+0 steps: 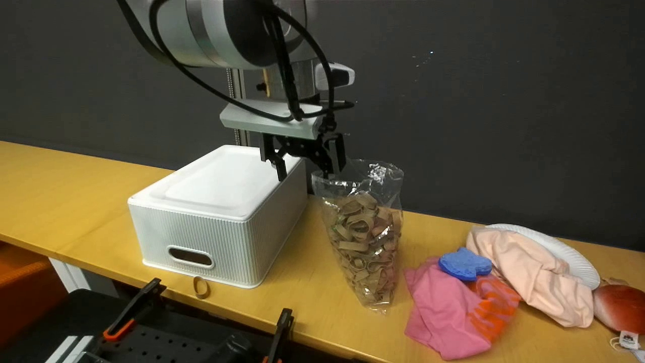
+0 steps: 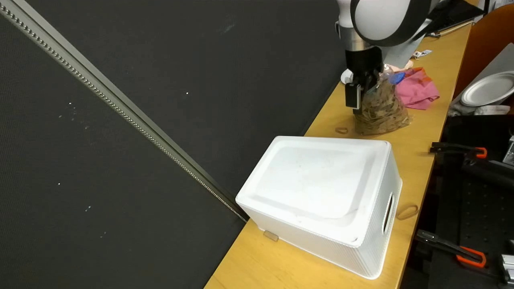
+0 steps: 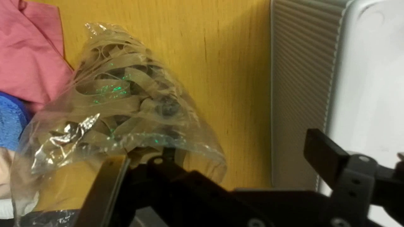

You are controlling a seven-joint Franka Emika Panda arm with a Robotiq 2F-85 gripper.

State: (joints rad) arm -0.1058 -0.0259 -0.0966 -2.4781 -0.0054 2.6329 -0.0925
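A clear plastic bag (image 1: 360, 237) filled with tan bands stands on the wooden table, its mouth loose at the top. My gripper (image 1: 304, 171) hangs over the bag's rim beside the white ribbed box (image 1: 237, 179), pointing down. The jaws are wide apart. In the wrist view one finger of the gripper (image 3: 246, 153) reaches into the mouth of the bag (image 3: 126, 85), and the other stays outside, over the side of the box (image 3: 303, 78). Nothing is clamped between them. In an exterior view the bag (image 2: 381, 110) partly hides the far finger.
Right of the bag lie a pink and orange cloth (image 1: 448, 312), a blue sponge (image 1: 464, 263), a peach cloth (image 1: 534, 272), a white plate (image 1: 579, 259) and a red plush toy (image 1: 622, 305). Loose bands (image 2: 407, 212) lie around the box. Clamps (image 1: 133, 307) grip the table edge.
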